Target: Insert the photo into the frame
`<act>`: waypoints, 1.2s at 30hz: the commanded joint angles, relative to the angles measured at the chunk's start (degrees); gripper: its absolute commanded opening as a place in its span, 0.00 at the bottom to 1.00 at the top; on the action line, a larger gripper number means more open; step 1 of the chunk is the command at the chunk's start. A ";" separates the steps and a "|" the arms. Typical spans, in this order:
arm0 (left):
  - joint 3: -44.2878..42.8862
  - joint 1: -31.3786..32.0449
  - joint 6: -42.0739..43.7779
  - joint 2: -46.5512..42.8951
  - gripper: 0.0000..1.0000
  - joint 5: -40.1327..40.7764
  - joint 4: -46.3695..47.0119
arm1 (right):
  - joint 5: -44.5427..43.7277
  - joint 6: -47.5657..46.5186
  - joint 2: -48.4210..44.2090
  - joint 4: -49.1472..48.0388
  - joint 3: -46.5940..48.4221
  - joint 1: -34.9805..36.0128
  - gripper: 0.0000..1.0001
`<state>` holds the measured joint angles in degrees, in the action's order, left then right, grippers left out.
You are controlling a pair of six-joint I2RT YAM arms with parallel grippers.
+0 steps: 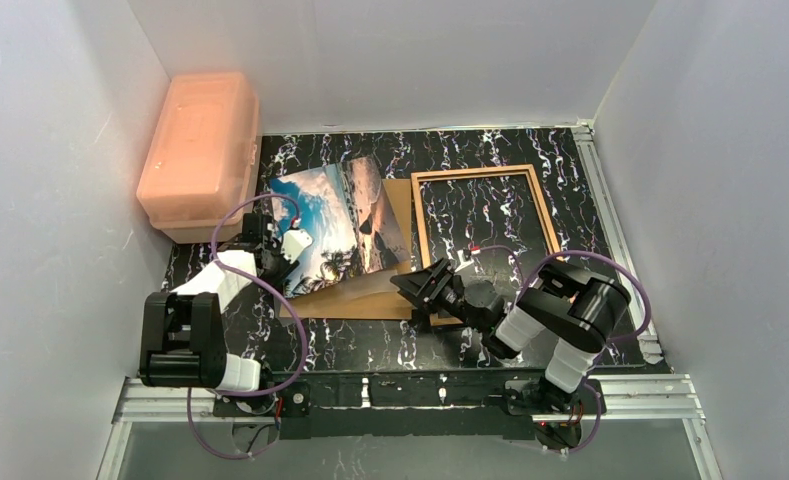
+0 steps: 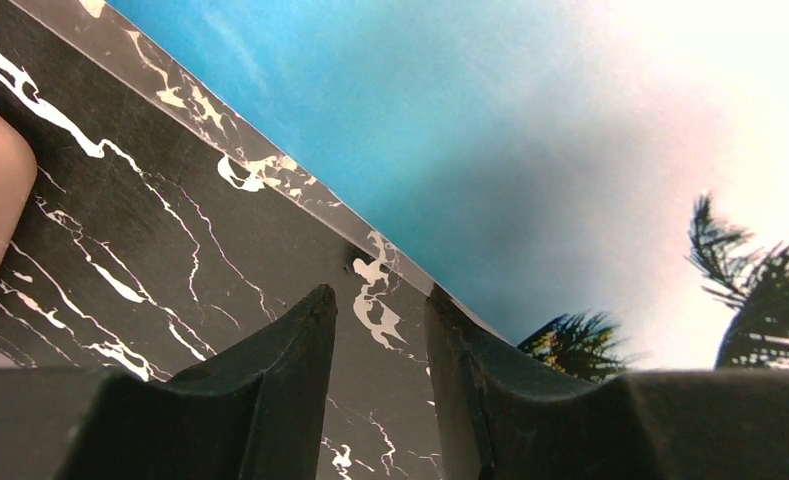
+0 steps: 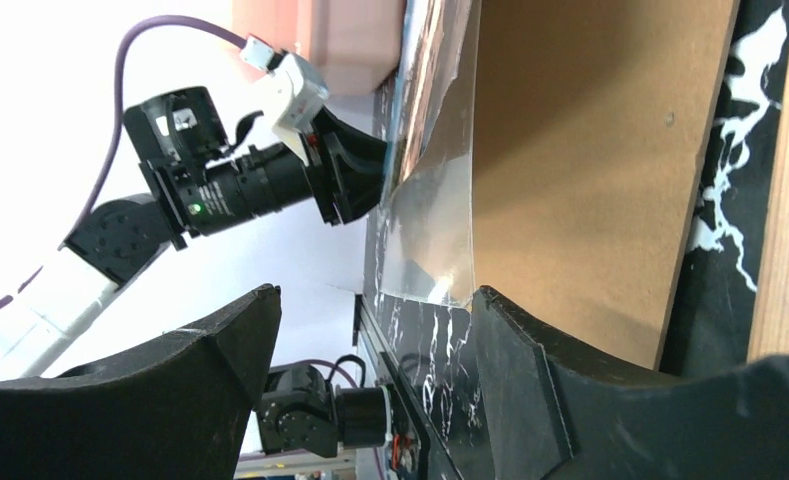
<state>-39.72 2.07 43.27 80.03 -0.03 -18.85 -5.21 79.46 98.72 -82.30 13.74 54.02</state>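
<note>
The photo (image 1: 330, 220), a glossy beach print, lies bowed upward, partly over a brown backing board (image 1: 355, 300). The frame (image 1: 475, 172) lies flat to its right, wood-brown side showing and marble visible through it. My left gripper (image 1: 288, 258) sits at the photo's left edge. In the left wrist view its jaws (image 2: 375, 300) are open, only table shows between them, and the photo (image 2: 530, 140) reaches the right fingertip. My right gripper (image 1: 422, 285) stands open (image 3: 375, 295) at the board's near right corner, beside a clear sheet's corner (image 3: 430, 220).
A salmon plastic box (image 1: 200, 150) stands at the back left against the wall. White walls close in three sides. The black marble tabletop (image 1: 490, 330) has a metal rail (image 1: 620, 395) along its near edge, where the arm bases are.
</note>
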 commanded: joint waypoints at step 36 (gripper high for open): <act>8.17 4.79 6.76 1.47 0.36 5.01 -2.68 | 5.44 -2.73 16.43 -4.01 16.25 -4.74 0.46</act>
<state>-36.45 7.09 49.30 78.50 6.70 -15.46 1.74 77.76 114.37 -84.66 27.35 49.52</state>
